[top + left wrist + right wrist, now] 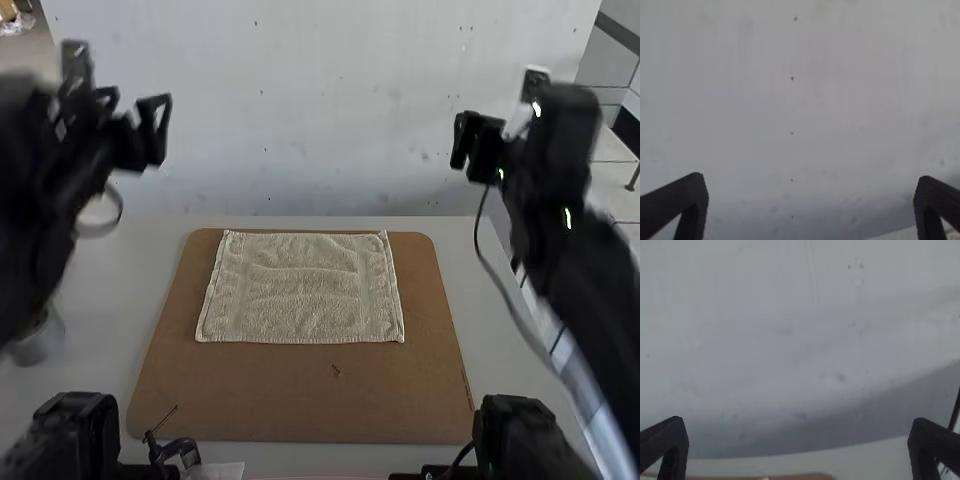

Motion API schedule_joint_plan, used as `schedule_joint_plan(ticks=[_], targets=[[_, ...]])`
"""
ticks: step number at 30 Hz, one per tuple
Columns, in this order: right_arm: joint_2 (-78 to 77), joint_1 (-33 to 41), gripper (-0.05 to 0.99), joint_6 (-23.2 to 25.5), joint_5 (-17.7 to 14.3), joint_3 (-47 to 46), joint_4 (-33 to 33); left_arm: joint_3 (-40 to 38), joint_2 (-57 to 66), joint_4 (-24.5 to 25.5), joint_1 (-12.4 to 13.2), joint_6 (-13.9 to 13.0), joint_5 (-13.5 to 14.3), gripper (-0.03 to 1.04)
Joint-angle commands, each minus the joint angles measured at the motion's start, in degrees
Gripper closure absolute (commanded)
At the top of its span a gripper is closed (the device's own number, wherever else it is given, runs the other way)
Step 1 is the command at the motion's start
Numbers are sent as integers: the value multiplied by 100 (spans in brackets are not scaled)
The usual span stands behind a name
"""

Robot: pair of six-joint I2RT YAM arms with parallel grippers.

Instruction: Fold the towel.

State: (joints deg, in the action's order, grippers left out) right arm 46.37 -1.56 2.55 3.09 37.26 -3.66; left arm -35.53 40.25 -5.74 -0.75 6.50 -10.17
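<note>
Towel [302,290]: pale and nubbly, laid out flat near the middle of the frame in the high view, its long sides running across. A smoother band runs down near each short side. Whether it is 1 layer or more, I can't tell from here.
Board [250,400]: brown with rounded corners, lying under the towel and showing around it, with its broadest bare stretch below, towards the lower frame.
Crumb [336,370]: 1 small dark bit on the board, just below the towel.
Left gripper [153,115]: up in the upper left of the frame, well apart from the towel. In the left wrist view, the left gripper [812,187] has its 2 dark fingers wide apart, with nothing between them.
Right gripper [468,145]: upper right of the frame, also well apart from the towel. In the right wrist view, the right gripper [799,429] has its 2 fingers spread wide too, and it grips nothing.
Table [150,250]: light grey, under the board.
Cable [500,285]: thin and dark, hanging beside the right arm, right of the board.
Paper [215,471]: a pale scrap at the lower frame, left of centre.
</note>
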Motion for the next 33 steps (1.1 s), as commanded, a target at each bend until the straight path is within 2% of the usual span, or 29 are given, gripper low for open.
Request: schedule_joint_plan(ticks=[1,3,4,6,9,11,12,15,17,20,23,28,31,33], targets=[[1243,16,-3,106,376,484,120,-640,1714,284,49,-351,-231,5],[1797,7,-3,106,499,590,-21,-912,2558,345,67,-351,-239,5],[2043,7,-3,123,675,634,-109,-1026,2954,380,58,-351,-257,5],[2429,-28,-3,211,868,713,-196,-1141,3569,354,146,-264,-389,5],[2948,-46,-3,220,921,792,-328,-1132,4263,-41,480,255,-986,5],[3238,-81,-3,211,956,810,-513,-1026,4553,-481,682,536,-1206,5],[3352,-99,-3,211,965,801,-636,-974,4694,-780,699,589,-1197,5],[3651,-151,-3,229,1079,836,-794,-859,4922,-1079,699,624,-1197,5],[3932,-134,-3,378,1220,836,-1031,-850,5063,-1087,691,633,-1189,5],[4425,-81,-3,378,1264,994,-1067,-780,5186,-1087,682,633,-1189,5],[4987,-81,-3,528,1589,1249,-1084,-631,5186,-1087,612,615,-1171,5],[5857,218,-1,519,1677,1750,-1040,-385,5045,-1087,550,545,-1189,5],[6314,367,4,545,1835,2137,-838,-279,4905,-1087,550,536,-1189,5],[6639,508,5,554,1844,2383,-706,-200,4790,-1087,550,501,-1180,5]])
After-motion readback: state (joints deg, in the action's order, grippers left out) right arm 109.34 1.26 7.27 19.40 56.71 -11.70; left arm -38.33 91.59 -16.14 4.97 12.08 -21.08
